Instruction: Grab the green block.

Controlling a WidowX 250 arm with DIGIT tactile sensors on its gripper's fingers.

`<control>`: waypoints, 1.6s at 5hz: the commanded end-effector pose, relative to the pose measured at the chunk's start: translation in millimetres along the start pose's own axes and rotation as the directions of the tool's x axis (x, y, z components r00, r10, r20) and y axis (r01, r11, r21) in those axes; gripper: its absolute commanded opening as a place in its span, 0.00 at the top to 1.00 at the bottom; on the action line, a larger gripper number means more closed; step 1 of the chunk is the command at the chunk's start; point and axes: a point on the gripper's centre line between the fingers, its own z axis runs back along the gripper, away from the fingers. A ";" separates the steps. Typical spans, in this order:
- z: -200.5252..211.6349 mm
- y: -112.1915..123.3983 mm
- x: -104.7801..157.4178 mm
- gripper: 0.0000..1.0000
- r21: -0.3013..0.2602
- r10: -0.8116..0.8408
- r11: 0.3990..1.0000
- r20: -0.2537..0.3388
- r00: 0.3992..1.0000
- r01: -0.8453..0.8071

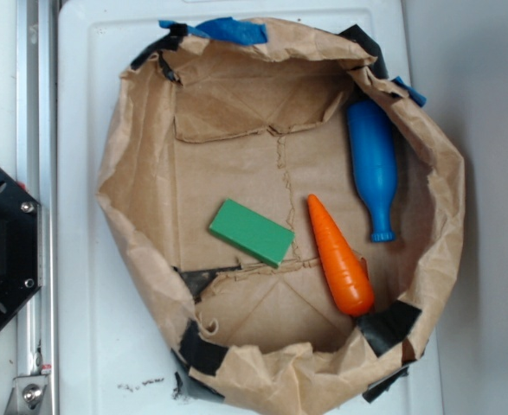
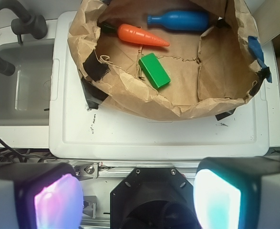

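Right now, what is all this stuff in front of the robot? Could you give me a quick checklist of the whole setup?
Surface: white tabletop bearing an open, taped brown paper bag.
Job's things: green block lying flat on the bag's floor, untouched.
Clutter: orange carrot beside the block; blue bottle toy by the bag wall.
Grippers: gripper open, well short of the bag, holding nothing.
Cables: dark cable at the wrist view's left edge.
Surroundings: grey sink with black faucet.

Black base (image 2: pixel 151 198) with silver screws; claw (image 2: pixel 140 198) pads (image 2: pixel 57 200) glow pinkish and teal, possibly translucent
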 end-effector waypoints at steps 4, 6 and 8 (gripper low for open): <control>-15.3 4.0 34.9 0.00 -0.014 -0.051 0.999 -0.024 0.998 0.051; -64.3 27.5 118.3 0.00 -0.162 -0.231 0.964 -0.138 0.963 0.209; -133.6 53.6 110.3 0.00 -0.249 -0.428 0.882 -0.070 0.901 0.400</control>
